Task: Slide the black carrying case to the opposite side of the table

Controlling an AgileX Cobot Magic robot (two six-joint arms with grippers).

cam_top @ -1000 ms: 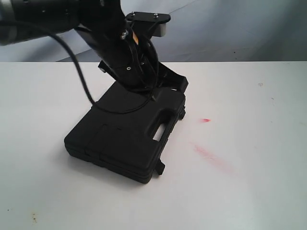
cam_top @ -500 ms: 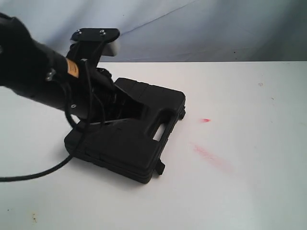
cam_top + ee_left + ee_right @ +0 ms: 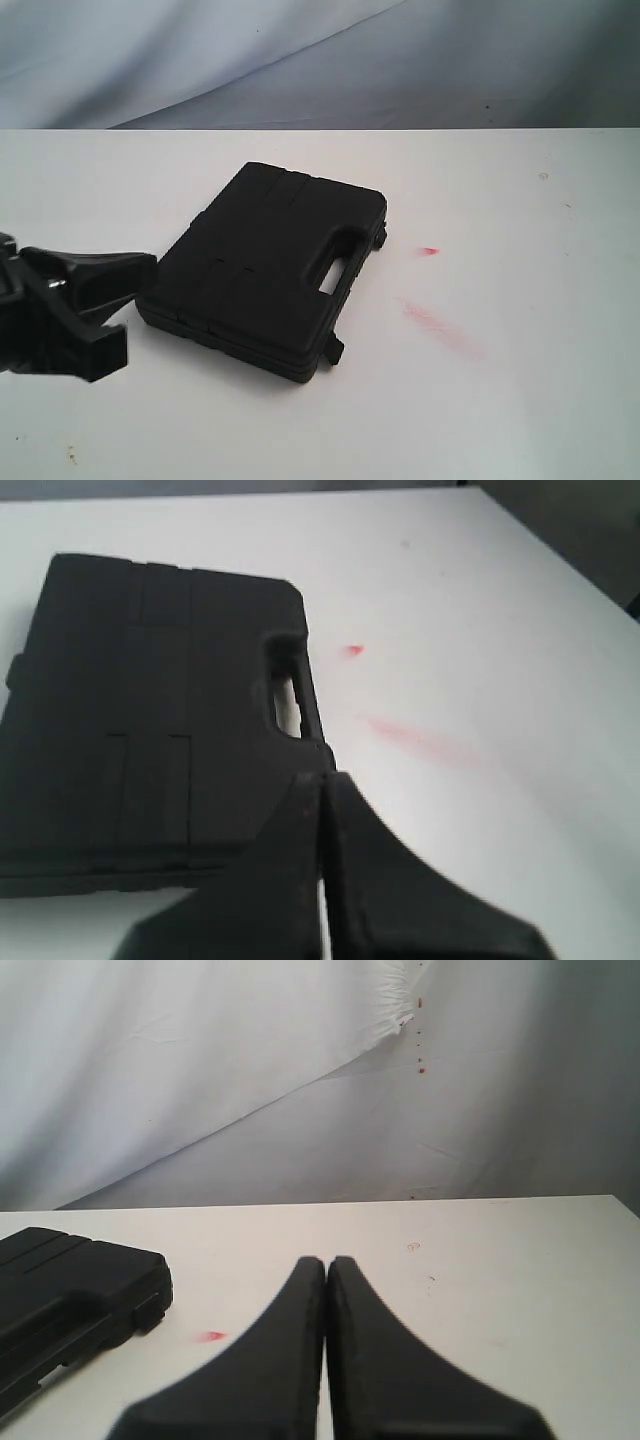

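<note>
The black carrying case (image 3: 265, 265) lies flat on the white table (image 3: 500, 400), left of the middle, with its handle cut-out facing right. My left gripper (image 3: 148, 268) is high above the table at the case's left side, tips clear of the case. In the left wrist view the case (image 3: 150, 710) fills the left part of the frame and the left gripper (image 3: 322, 778) is shut with nothing between its fingers (image 3: 280, 870). The right gripper (image 3: 326, 1260) is shut and empty above the table (image 3: 500, 1280), with the case (image 3: 70, 1290) off to one side. It is outside the exterior view.
A red dot (image 3: 429, 250) and a longer red smudge (image 3: 435, 320) mark the table right of the case. A pale cloth backdrop (image 3: 300, 60) hangs behind the table's far edge. Small specks (image 3: 70, 455) sit near the front left.
The left arm swung off the far top of the case, leftward and slightly up, to its left side. The case has not moved. The gripper stayed shut.
</note>
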